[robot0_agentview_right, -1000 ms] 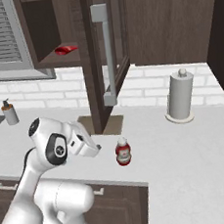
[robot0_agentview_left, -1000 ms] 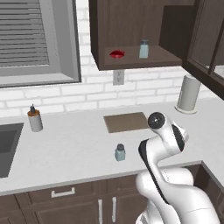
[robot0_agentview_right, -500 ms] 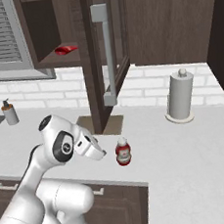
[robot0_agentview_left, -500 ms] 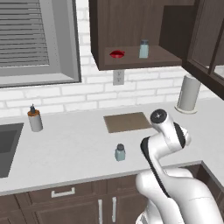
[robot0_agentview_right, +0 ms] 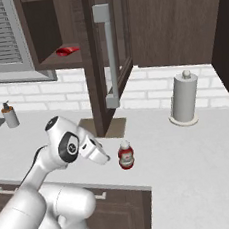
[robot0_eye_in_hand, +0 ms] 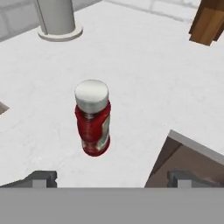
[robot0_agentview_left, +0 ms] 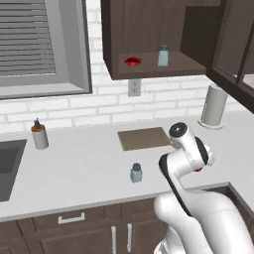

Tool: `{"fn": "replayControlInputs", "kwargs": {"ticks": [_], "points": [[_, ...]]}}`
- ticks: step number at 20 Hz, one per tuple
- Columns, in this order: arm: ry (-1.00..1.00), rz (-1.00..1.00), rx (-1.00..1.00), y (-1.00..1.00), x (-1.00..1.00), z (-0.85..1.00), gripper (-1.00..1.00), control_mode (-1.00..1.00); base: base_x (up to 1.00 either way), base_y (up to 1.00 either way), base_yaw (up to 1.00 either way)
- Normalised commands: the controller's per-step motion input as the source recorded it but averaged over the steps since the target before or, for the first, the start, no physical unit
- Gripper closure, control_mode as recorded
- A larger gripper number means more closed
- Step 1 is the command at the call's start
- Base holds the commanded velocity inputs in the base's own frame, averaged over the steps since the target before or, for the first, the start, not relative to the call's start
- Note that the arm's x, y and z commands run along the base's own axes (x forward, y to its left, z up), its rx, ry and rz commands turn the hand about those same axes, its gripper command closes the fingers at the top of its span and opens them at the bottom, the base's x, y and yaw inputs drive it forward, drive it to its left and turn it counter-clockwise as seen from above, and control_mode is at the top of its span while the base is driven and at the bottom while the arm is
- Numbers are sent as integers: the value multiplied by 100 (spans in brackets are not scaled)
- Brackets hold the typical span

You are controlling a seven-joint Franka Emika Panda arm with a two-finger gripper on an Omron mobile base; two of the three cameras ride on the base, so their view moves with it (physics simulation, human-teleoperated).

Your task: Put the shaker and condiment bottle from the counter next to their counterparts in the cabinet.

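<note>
From the left base view, the shaker (robot0_agentview_left: 136, 172), pale translucent with a dark cap, stands on the smooth white tabletop (robot0_agentview_left: 79, 168), well off to the left of the arm's wrist. High above, the dark wooden cabinet (robot0_agentview_left: 149, 39) holds the counterparts: a second shaker (robot0_agentview_left: 163, 55) and a low red item (robot0_agentview_left: 132, 61).

From the right base view, the gripper (robot0_agentview_right: 103, 157) sits low, tilted toward the condiment bottle (robot0_agentview_right: 125, 155), which stands upright just ahead of it, not touching. A paper-towel roll (robot0_agentview_right: 183, 98) stands far beyond.

In the hand view, the condiment bottle (robot0_eye_in_hand: 92, 118) is left of centre, ahead of the fingertips (robot0_eye_in_hand: 41, 178), which are spread wide with nothing held. It is a glossy red cylinder with a flat white cap and pale label.

The risk, as I judge it: the bottle is tall, narrow and slick, so one finger arriving first could tip it or skid it toward the nearby tabletop edge.
</note>
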Motion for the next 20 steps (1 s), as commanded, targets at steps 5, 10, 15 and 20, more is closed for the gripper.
{"fn": "replayControlInputs", "kwargs": {"ticks": [5,10,15,20], "points": [[0,0,1,-2,0,-37,-100,-100,0,0,0],[0,-1,5,-7,0,-30,-100,-100,0,0,0],[-3,0,4,-11,12,-20,-100,-100,0,0,0],[-2,0,0,-1,34,-10,-100,-100,0,0,0]]}}
